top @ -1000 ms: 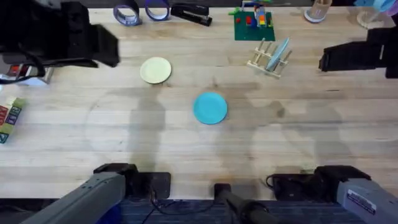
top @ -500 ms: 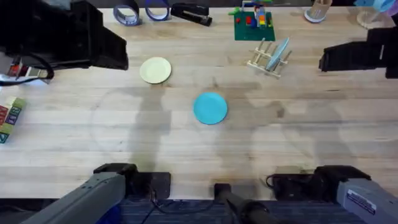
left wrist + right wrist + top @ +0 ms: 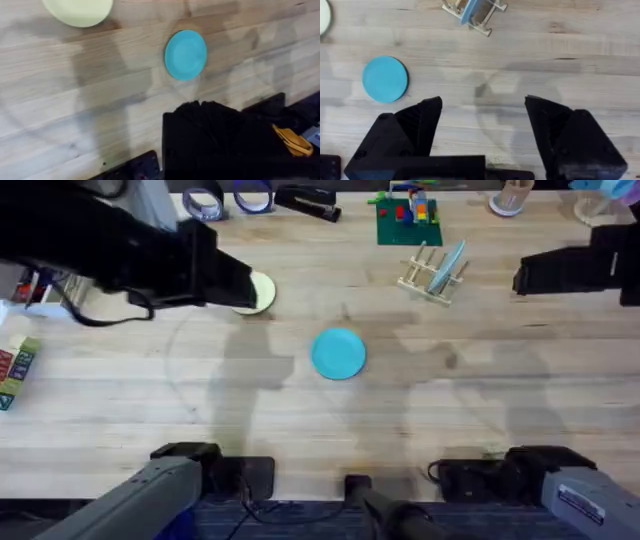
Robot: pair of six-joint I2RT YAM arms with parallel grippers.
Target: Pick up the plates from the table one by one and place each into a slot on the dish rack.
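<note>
I see one plate (image 3: 339, 353) lying flat mid-table (image 3: 300, 420). A second plate (image 3: 262, 292) lies behind it to the left, partly under my left arm. The dish rack (image 3: 432, 273) sits behind to the right, a third plate (image 3: 449, 263) standing in its slots.

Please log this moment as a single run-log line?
left arm: over pale yellow plate | right gripper: open, empty | turquoise plate: flat on table | light blue plate: in dish rack

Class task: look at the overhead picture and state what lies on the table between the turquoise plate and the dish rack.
Nothing: in the overhead view, bare wood table runs from the turquoise plate to the dish rack; the right wrist view agrees.
</note>
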